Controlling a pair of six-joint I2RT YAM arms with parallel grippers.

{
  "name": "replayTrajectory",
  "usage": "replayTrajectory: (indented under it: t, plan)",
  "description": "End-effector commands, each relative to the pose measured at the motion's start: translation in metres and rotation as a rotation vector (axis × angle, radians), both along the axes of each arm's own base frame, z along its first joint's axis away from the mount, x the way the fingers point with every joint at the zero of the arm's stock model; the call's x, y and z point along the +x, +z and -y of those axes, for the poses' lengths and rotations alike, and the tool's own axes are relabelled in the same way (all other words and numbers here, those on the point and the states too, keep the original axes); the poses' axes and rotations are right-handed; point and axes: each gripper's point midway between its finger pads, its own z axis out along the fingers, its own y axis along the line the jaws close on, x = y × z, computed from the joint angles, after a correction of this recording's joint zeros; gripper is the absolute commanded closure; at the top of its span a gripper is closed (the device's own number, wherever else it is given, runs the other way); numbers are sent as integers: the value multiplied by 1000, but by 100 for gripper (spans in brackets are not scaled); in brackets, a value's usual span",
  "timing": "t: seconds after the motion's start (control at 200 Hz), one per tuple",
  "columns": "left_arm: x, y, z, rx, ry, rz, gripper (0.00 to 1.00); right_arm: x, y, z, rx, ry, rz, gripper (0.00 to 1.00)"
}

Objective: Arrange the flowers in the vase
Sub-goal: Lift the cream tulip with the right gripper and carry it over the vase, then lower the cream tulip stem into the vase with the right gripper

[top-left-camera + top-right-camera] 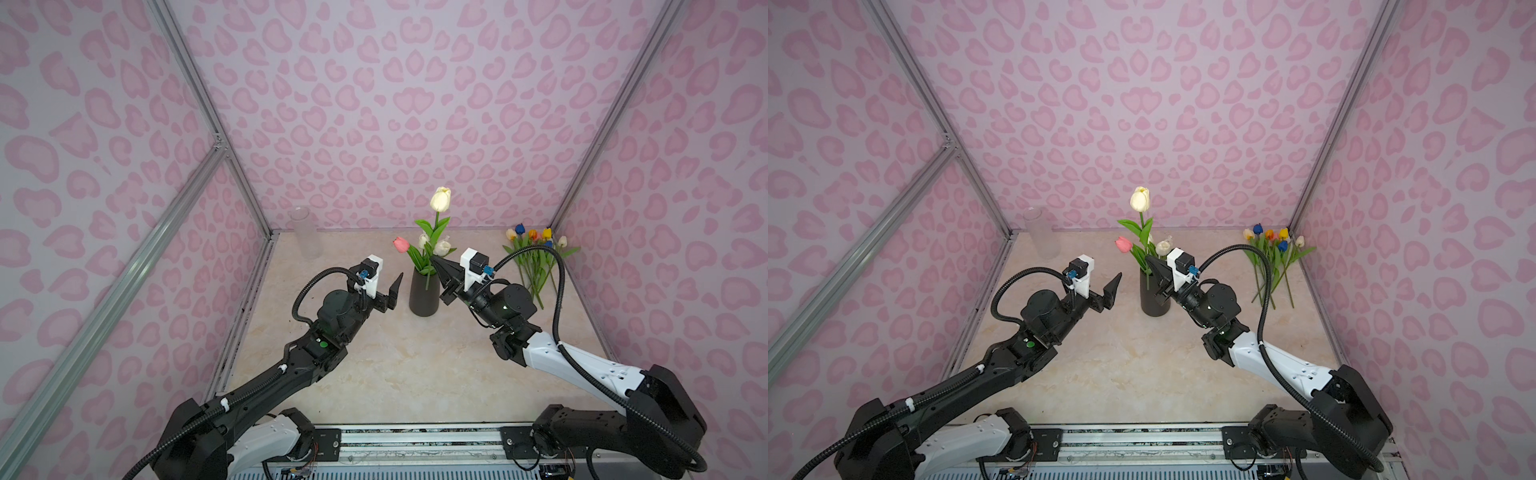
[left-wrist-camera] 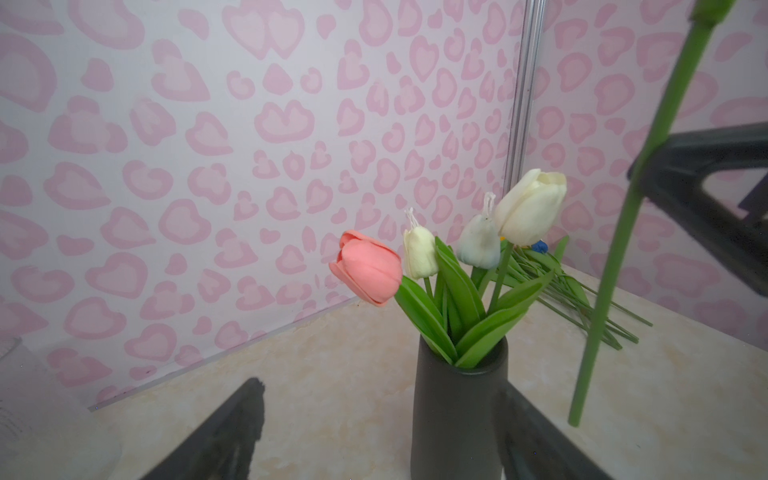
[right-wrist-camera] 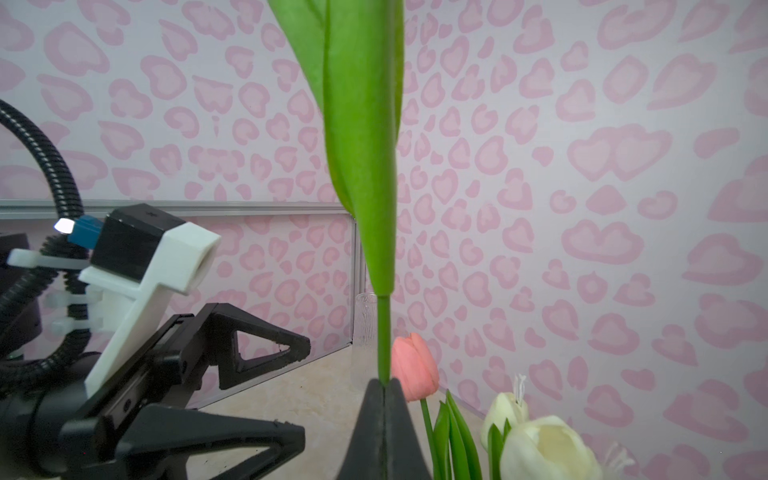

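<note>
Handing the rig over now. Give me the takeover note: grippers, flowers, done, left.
Left gripper: open, empty, beside the dark vase.
Right gripper: shut on the stem of a tall cream tulip; its stem end hangs outside the vase, above the rim.
Done: four tulips stand in the vase.
Left: get the held tulip in, then the pile lying on the table at the back right.

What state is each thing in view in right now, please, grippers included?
Right gripper, shut on the cream tulip's stem.
Cream tulip, held upright, stem end hanging free.
Left gripper, open, empty.
Dark vase, upright, holding a pink tulip and pale tulips.
Loose tulips, lying on the table.
Clear glass, upright, looks empty.
</note>
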Motion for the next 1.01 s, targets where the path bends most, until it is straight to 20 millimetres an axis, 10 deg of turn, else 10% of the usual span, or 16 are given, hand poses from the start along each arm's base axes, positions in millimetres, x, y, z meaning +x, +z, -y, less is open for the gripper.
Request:
replayTrajectory:
  t: [0.0,1.0]
  plan:
    - [-2,3,-5,-1,14,22,13,8,13,10,35,-97,88,100]
    - [-5,-13,-16,17,58,-1,13,62,-22,5,-42,-202,46,100]
